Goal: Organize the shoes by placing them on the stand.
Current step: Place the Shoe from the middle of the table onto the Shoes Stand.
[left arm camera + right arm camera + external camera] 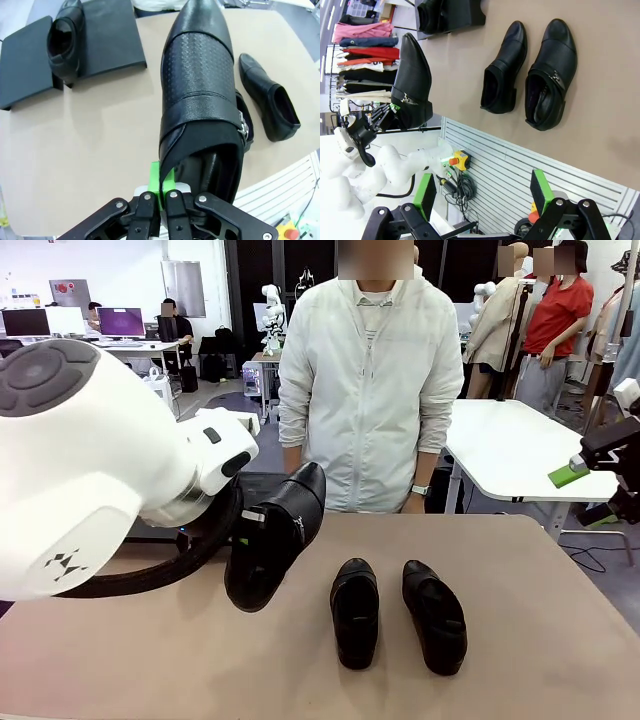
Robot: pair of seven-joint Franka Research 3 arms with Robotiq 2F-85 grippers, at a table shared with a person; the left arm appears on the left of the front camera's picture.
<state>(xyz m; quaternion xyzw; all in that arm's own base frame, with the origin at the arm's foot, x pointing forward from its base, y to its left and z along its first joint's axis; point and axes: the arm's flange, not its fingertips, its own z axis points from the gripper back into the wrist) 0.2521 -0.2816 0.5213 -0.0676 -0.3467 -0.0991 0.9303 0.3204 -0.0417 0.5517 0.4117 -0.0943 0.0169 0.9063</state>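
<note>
My left gripper (161,187) is shut on the heel collar of a glossy black shoe (200,90), which hangs above the table with its toe pointing away. The front view shows this held shoe (275,540) lifted left of centre, below my left gripper (245,530). Two more shoes (355,612) (434,615) lie side by side on the table. One shoe (65,40) rests on the stand (112,45), whose second platform (25,65) lies beside it. My right gripper (482,200) stands open with nothing in it, off the table's right edge (590,495).
A person in a white jacket (370,390) stands at the far side of the brown table (540,640), hands down. A white table (510,445) stands behind on the right. Bare tabletop lies between the stand and the two loose shoes.
</note>
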